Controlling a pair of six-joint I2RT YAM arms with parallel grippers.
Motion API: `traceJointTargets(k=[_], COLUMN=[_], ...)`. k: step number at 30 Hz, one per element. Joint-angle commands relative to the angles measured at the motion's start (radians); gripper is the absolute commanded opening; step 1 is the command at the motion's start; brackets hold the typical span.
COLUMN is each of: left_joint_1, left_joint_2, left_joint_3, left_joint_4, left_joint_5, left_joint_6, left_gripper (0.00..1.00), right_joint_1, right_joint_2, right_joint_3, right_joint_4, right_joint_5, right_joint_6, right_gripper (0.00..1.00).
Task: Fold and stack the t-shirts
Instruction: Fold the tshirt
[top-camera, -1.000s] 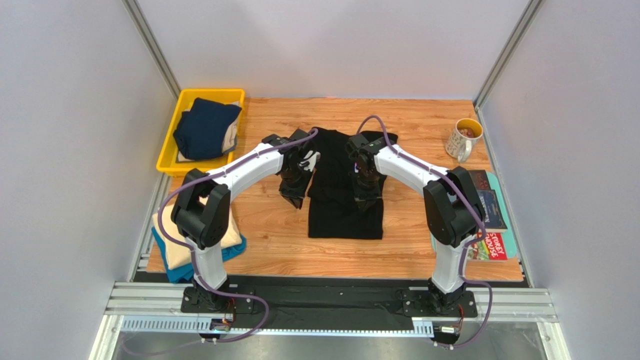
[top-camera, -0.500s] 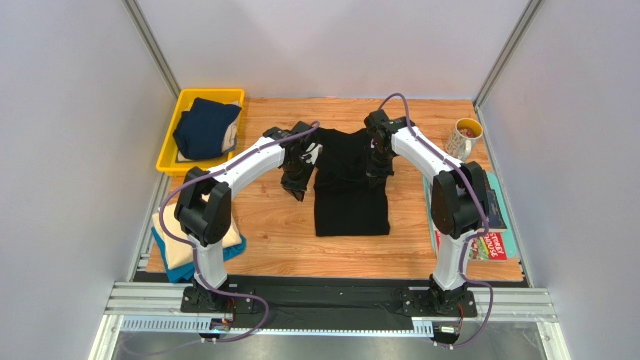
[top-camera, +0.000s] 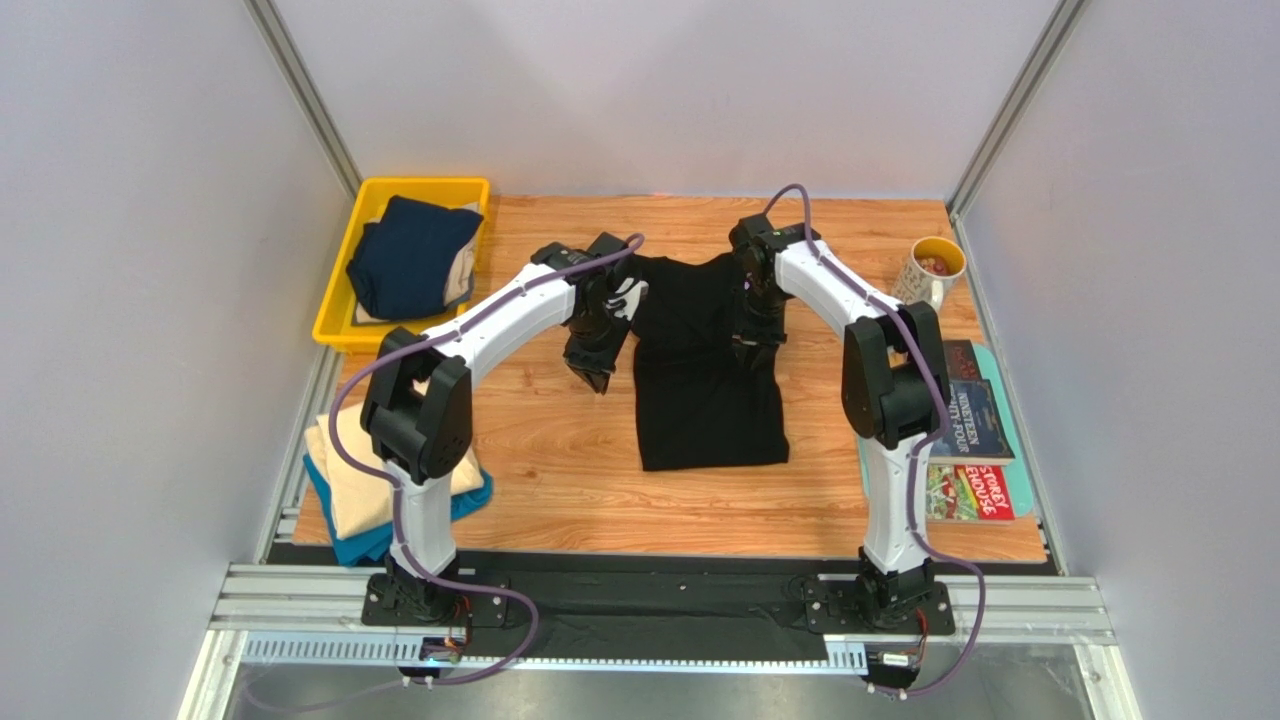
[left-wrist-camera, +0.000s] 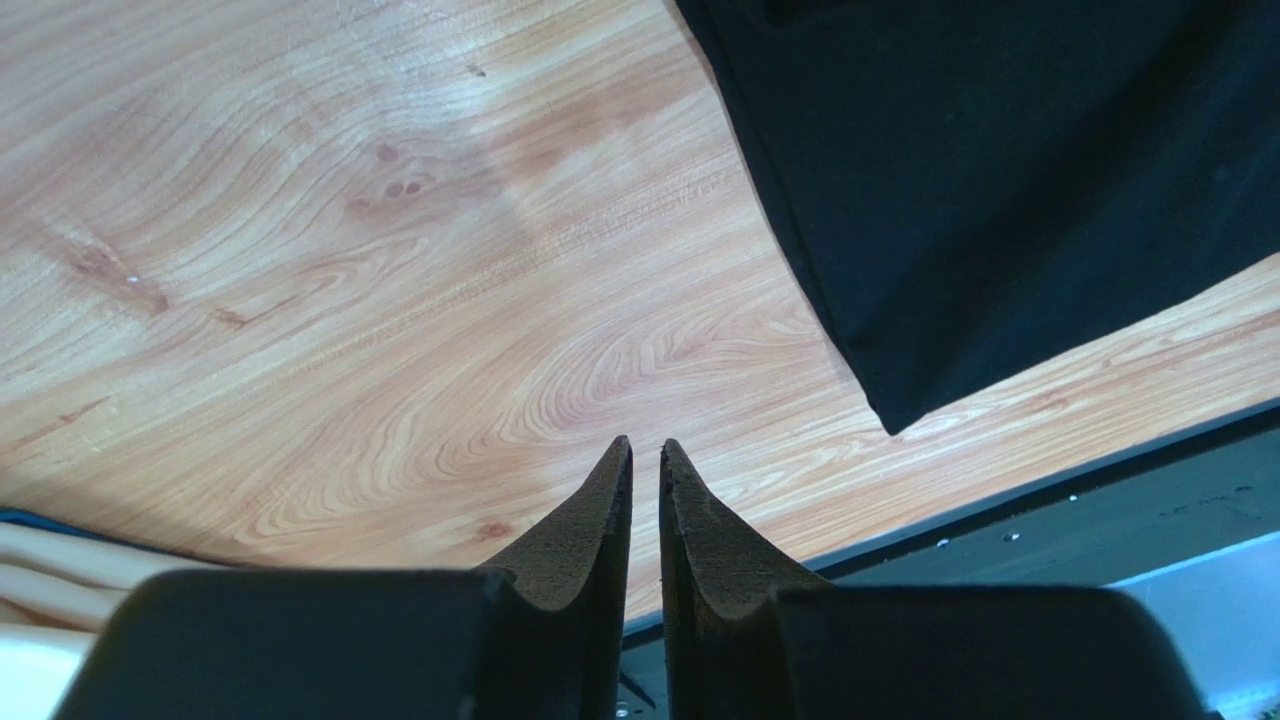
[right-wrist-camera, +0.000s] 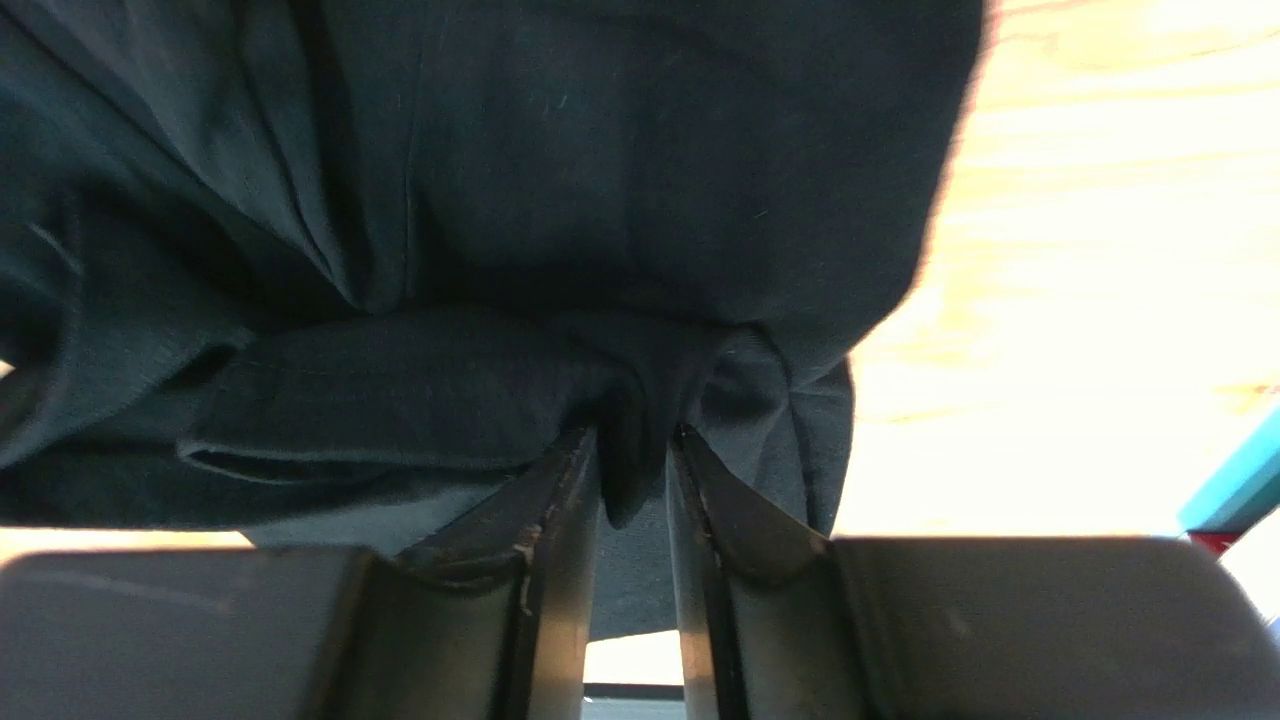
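The black t-shirt (top-camera: 706, 390) lies partly folded in the middle of the table, collar toward the far side. My right gripper (top-camera: 756, 348) sits on its right shoulder. In the right wrist view its jaws (right-wrist-camera: 633, 438) stand slightly open, with a loose fold of the black cloth (right-wrist-camera: 526, 180) between them. My left gripper (top-camera: 597, 378) hovers over bare wood just left of the shirt. It is barely open, with nothing in the narrow slit (left-wrist-camera: 646, 446), and the shirt's corner (left-wrist-camera: 1022, 165) lies off to its right. A navy t-shirt (top-camera: 409, 255) lies in the bin. A cream t-shirt (top-camera: 361, 480) lies on a teal one (top-camera: 349, 540).
A yellow bin (top-camera: 343, 323) stands at the far left. A mug (top-camera: 929, 275) stands at the far right, with magazines (top-camera: 977, 450) along the right edge. The cream and teal stack sits at the near left corner beside the left arm's base.
Both grippers moved toward the far side, the right one dragging the black shirt a little way with it. The right jaws, shut on the cloth before, have parted.
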Motion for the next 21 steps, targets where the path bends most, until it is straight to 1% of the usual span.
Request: traceJointTargets(k=[1,8,11,13,14,15,16,17,18,19,21], left_joint_1=[0.005,0.008,0.007,0.011,0.014,0.023,0.028,0.033,0.042,0.045,0.050], left_joint_2=[0.017,0.041,0.052,0.052,0.042,0.037,0.031,0.026,0.028,0.028,0.043], left_joint_3=[0.058,0.089,0.090,0.057,0.037,0.015,-0.028,-0.048,-0.065,-0.092,-0.112], left_joint_4=[-0.034,-0.048,-0.055,-0.036,-0.017,0.003,0.045,0.067,0.084,0.116,0.141], left_joint_5=[-0.006,-0.003,0.007,0.026,0.070,0.098,0.125,0.189,0.219,0.243,0.303], left_joint_6=[0.021,0.033,0.033,0.033,0.030,0.019,0.015,0.009,0.002,-0.008,-0.013], left_gripper=[0.18,0.18,0.19,0.19,0.20,0.28,0.33,0.36,0.36,0.36,0.36], right_joint_1=[-0.047,-0.111,-0.138,-0.150,-0.153,-0.156,-0.154,-0.154,-0.153,-0.153,-0.145], right_joint_2=[-0.007,0.001,-0.017,-0.039,-0.072,-0.094,-0.115,-0.161,-0.186,-0.210,-0.276], right_joint_3=[0.064,0.119,0.121,0.083,0.061,0.037,-0.027,-0.060,-0.098,-0.162,-0.231], right_joint_4=[0.000,0.013,0.006,0.001,0.003,0.007,0.021,0.032,0.042,0.065,0.084], right_joint_5=[0.059,0.076,0.079,0.079,0.078,0.076,0.065,0.049,-0.018,-0.053,-0.129], right_joint_6=[0.061,0.073,0.049,0.032,0.014,0.008,0.001,-0.003,-0.008,-0.008,0.001], right_gripper=[0.29,0.34,0.39,0.47,0.48,0.53,0.53,0.53,0.53,0.53,0.54])
